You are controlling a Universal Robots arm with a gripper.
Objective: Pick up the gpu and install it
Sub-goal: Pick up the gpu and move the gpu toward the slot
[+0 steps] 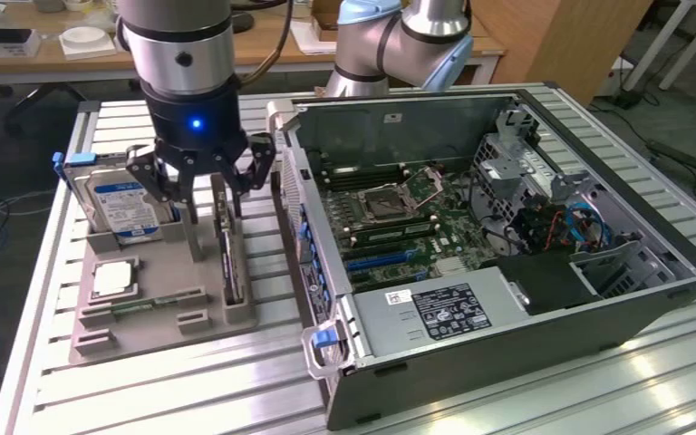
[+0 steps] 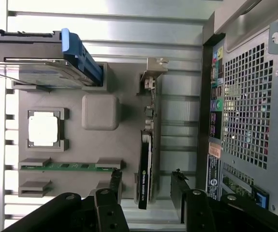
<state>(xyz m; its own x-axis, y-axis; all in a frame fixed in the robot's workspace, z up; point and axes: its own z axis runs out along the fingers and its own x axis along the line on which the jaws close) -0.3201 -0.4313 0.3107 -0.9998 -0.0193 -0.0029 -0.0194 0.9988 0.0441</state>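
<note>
- A silver hard drive with a blue-and-white label (image 1: pixel 124 207) is seen standing at the exterior view's left end of a grey moulded parts tray (image 1: pixel 155 333) on the ribbed aluminium desk (image 1: pixel 178 399). Its print cannot be read.
- A square silver processor (image 1: pixel 112 279) and a narrow green RAM stick (image 1: pixel 142 306) are noted in tray pockets.
- The black robot hand (image 2: pixel 146 188) is held wide open over the tray, and nothing is gripped.
- The gpu (image 2: pixel 146 169), a thin black card with a silver bracket, stands on edge in its tray slot, directly below and between the fingers (image 2: pixel 114 186).
- Its long axis runs across the closing line, parallel to the case wall.
- White lettering on its upper edge reads NVIDIA QUADRO.
- The open dark tower case (image 1: pixel 506 362) lies on the exterior view's right, and its white-labelled power supply (image 1: pixel 439 304) cannot be read.
</note>
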